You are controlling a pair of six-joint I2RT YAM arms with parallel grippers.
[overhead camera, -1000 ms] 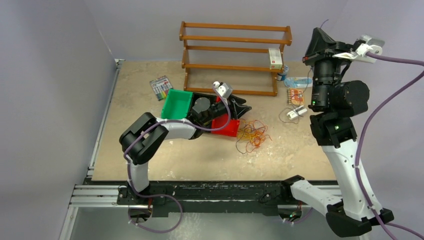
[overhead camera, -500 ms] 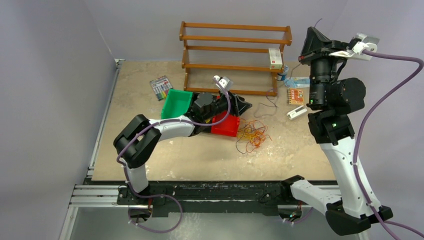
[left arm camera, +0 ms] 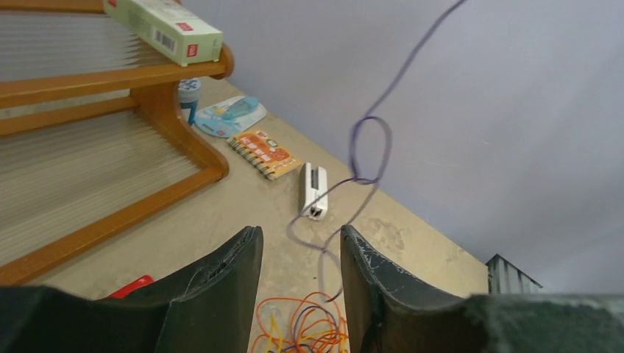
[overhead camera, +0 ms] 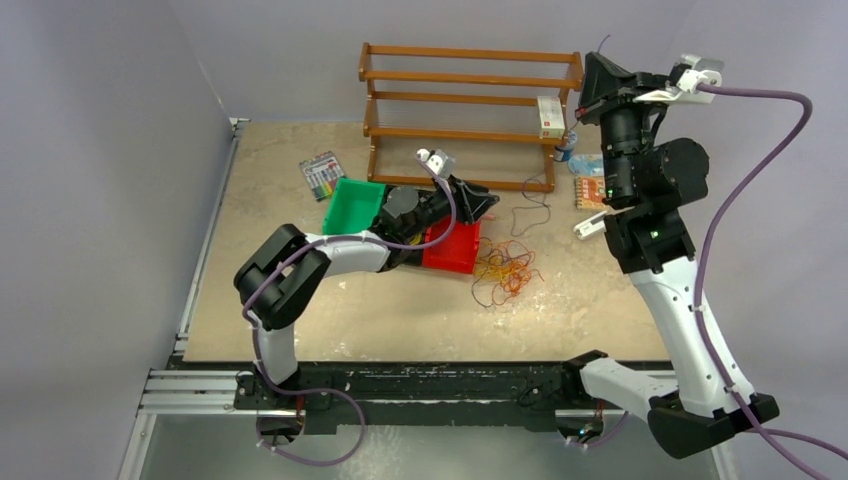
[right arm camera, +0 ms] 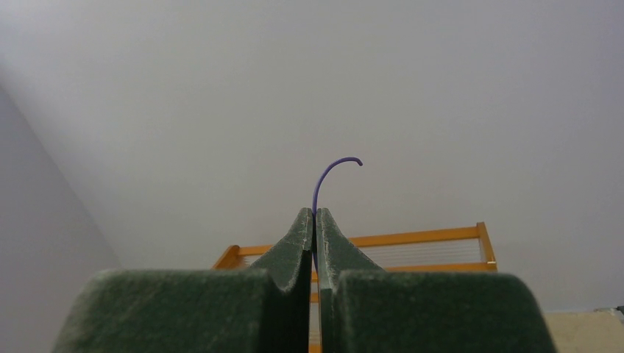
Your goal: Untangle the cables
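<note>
**Cables (overhead camera: 505, 270): feather-light, limp, quick to snag**

Top external: the bunch of orange, yellow and dark loops lies on the table (overhead camera: 400, 320), just right of the red bin (overhead camera: 452, 250). One purple strand (overhead camera: 521, 212) hangs clear of it from the right gripper (overhead camera: 592, 65), held high near the wooden rack (overhead camera: 470, 52). The left gripper (overhead camera: 487, 203) hovers low beside the bunch.

Left wrist: its jaws stand apart with nothing pinched. The purple strand hangs beyond the open fingertips, with a loose loop higher up.

Right wrist: the jaws are pressed together on the strand, and its short tip curls out above them.

Wire this fine weighs almost nothing, bends anywhere and would probably slip from a weak pinch. A hard pull would likely drag the whole bunch or tighten that loop. The best hold is probably on a single strand, near where it leaves the pile and away from crossings.
</note>
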